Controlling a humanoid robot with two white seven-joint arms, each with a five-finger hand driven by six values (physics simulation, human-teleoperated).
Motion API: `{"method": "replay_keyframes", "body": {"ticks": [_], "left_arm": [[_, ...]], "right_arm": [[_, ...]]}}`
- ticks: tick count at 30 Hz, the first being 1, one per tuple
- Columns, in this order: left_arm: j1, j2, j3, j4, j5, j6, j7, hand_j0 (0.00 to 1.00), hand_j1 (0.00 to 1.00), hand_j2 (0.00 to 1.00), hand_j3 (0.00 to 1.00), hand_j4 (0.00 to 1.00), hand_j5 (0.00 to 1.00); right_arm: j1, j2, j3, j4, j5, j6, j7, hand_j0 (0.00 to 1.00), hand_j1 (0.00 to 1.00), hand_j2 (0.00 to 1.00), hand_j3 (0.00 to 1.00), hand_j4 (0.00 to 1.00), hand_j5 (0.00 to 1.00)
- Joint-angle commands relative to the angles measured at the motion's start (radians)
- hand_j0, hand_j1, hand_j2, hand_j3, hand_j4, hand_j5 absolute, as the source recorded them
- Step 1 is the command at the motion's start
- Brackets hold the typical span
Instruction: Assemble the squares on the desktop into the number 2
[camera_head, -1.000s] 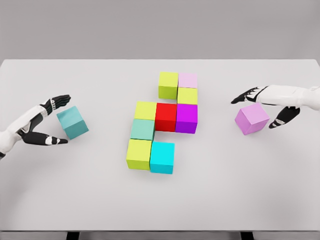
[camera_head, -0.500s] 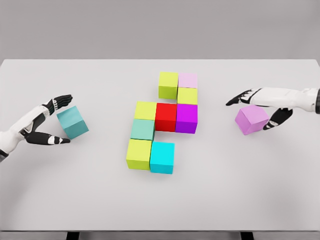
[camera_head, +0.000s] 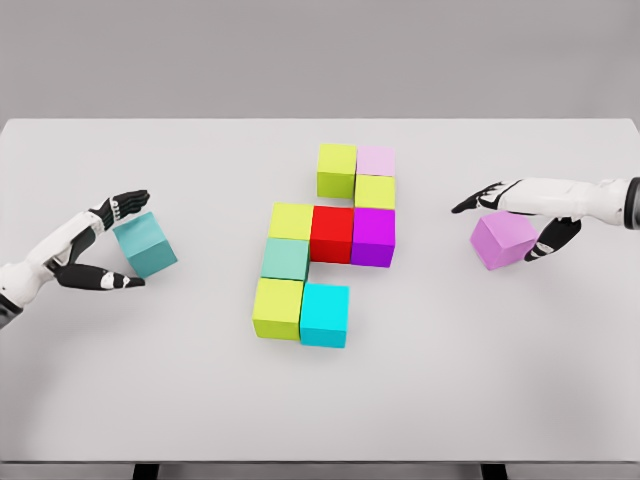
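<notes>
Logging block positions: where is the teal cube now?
Head view, far left: the teal cube sits between the left robot hand's fingers, apart from the block cluster.

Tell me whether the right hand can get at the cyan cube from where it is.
Probably yes. The cyan cube has bare table on its right and front, so the path looks free. But the right robot hand straddles the pink cube, which would have to be left first.
</notes>
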Motion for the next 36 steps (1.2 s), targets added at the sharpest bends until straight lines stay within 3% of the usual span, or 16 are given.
{"method": "replay_keyframes", "body": {"ticks": [1,11,13,19,22,23,29,32,36], "left_arm": [[0.000,-0.001,-0.001,-0.001,0.007,0.002,0.000,1.00,1.00,1.00,1.00,1.00,1.00],[-0.014,-0.017,-0.001,0.022,-0.003,0.002,0.000,1.00,1.00,1.00,1.00,1.00,1.00],[-0.015,-0.018,-0.001,0.022,-0.005,0.002,0.000,1.00,1.00,1.00,1.00,1.00,1.00],[-0.018,-0.029,-0.001,0.035,-0.019,0.002,0.000,1.00,1.00,1.00,1.00,1.00,1.00],[-0.021,-0.027,-0.001,0.035,-0.017,0.002,0.000,1.00,1.00,1.00,1.00,1.00,1.00],[-0.021,-0.027,-0.001,0.035,-0.017,0.002,0.000,1.00,1.00,1.00,1.00,1.00,1.00],[-0.025,-0.029,-0.001,0.042,-0.019,0.002,0.000,1.00,1.00,1.00,1.00,1.00,1.00],[-0.026,-0.030,-0.001,0.053,-0.019,0.002,0.000,1.00,1.00,1.00,1.00,1.00,1.00],[-0.029,-0.030,-0.001,0.064,-0.019,0.002,0.000,1.00,1.00,1.00,1.00,1.00,1.00]], "right_arm": [[0.000,0.004,-0.001,0.006,-0.003,0.003,0.000,1.00,1.00,1.00,1.00,1.00,1.00],[-0.008,0.018,0.001,0.037,0.020,0.003,0.000,0.99,0.99,0.99,0.99,0.99,0.99],[-0.008,0.018,-0.001,0.037,0.020,0.003,0.000,0.87,0.87,0.87,0.87,0.87,0.87],[-0.008,0.018,-0.001,0.036,0.020,0.003,0.000,0.66,0.66,0.66,0.66,0.66,0.66],[-0.009,0.018,0.001,0.034,0.020,0.003,0.000,0.65,0.65,0.65,0.65,0.65,0.65],[-0.009,0.018,-0.001,0.034,0.020,0.003,0.000,0.59,0.59,0.59,0.59,0.59,0.59],[-0.014,0.018,-0.001,0.028,0.020,0.003,0.000,0.59,0.59,0.59,0.59,0.59,0.59],[-0.015,0.019,-0.001,0.023,0.024,0.003,0.000,0.51,0.51,0.51,0.51,0.51,0.51],[-0.023,0.018,-0.001,-0.013,0.032,0.003,0.000,0.49,0.49,0.49,0.49,0.49,0.49]]}}
